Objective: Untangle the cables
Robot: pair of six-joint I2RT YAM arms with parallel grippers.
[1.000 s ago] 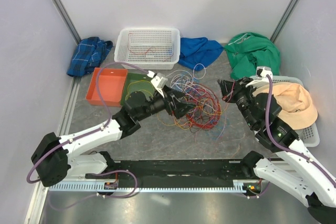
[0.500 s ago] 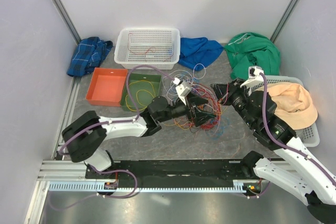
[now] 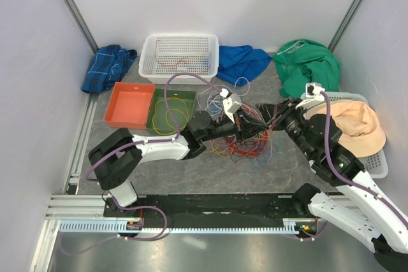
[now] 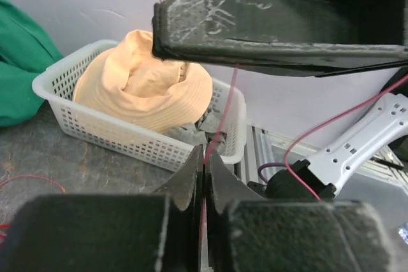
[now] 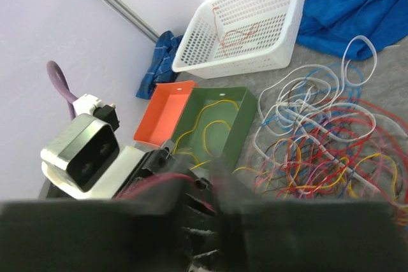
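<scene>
The cables (image 3: 247,137) form a loose, many-coloured heap at mid-surface (image 3: 210,173) with no single long axis. One red cable (image 4: 224,109) runs straight out from the left gripper (image 4: 204,169), which is pressed together on it, toward the right gripper (image 3: 262,110) just beyond, whose state cannot be told. A green tray (image 3: 171,111) borders the heap on the left, a white basket (image 3: 180,55) and blue cloth (image 3: 241,62) lie behind, and bare surface opens on the near side.
</scene>
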